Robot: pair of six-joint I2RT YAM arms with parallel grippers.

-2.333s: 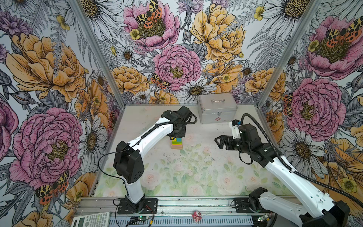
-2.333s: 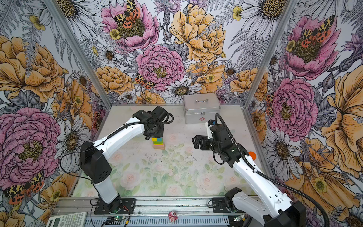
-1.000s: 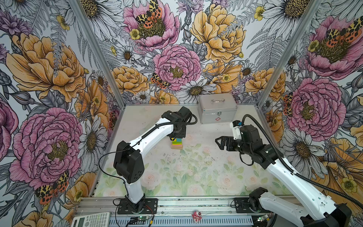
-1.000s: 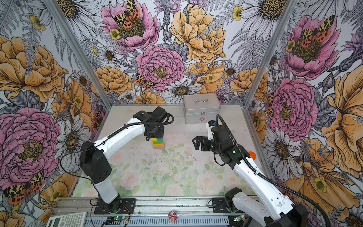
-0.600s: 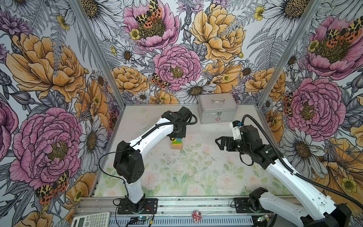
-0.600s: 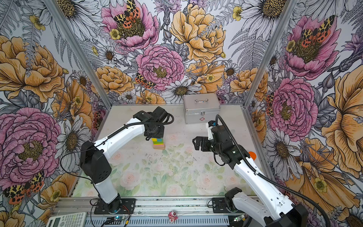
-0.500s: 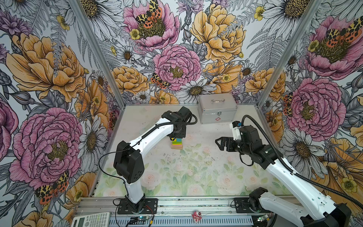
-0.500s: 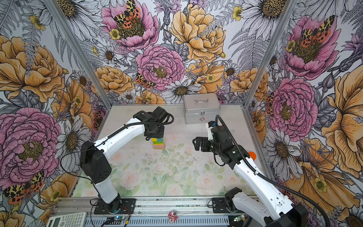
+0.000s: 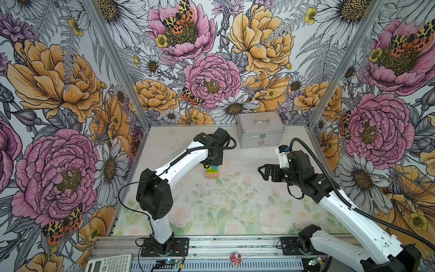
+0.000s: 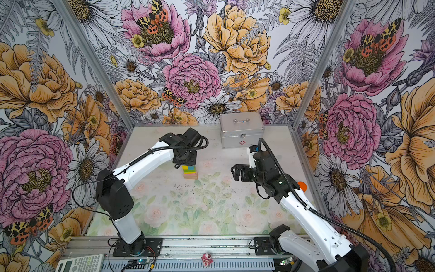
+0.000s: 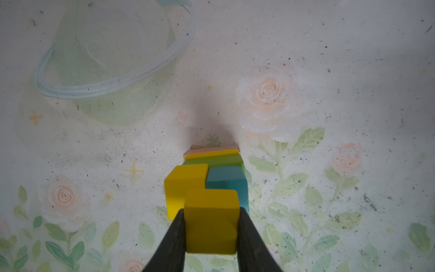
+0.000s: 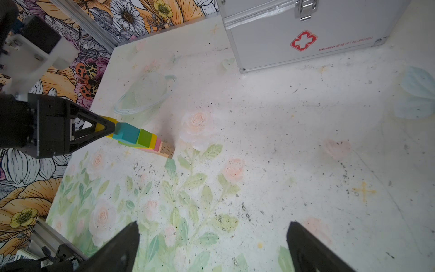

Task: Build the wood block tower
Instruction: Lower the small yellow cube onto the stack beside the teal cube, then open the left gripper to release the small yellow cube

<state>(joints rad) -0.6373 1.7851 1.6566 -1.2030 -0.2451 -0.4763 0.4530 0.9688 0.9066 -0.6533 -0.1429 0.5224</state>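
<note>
Placing a yellow cube (image 11: 210, 226) on top of the tower (image 9: 211, 172); judged the capping step, build nearly done. Left gripper (image 11: 211, 213) clenched narrow on that cube, fingers (image 11: 175, 232) flat against two opposite faces, pointing straight down. Just beneath, second yellow cube (image 11: 183, 186) and teal cube (image 11: 227, 181) side by side; whether held cube seated on them or a hair above, cannot tell. Lower down: green bar (image 11: 211, 161), yellow slab (image 11: 211, 156), pink slab (image 11: 211, 149), tan bars (image 12: 167, 149) on the table (image 9: 235, 200). Tower left of centre, toward far side, nearer than silver case (image 9: 260, 129). Right gripper (image 12: 213, 226) spread wide, empty, well right of tower. Next move probably: settle cube square, release gently, lift straight up, no sideways drag, or risk knocking cubes off.
</note>
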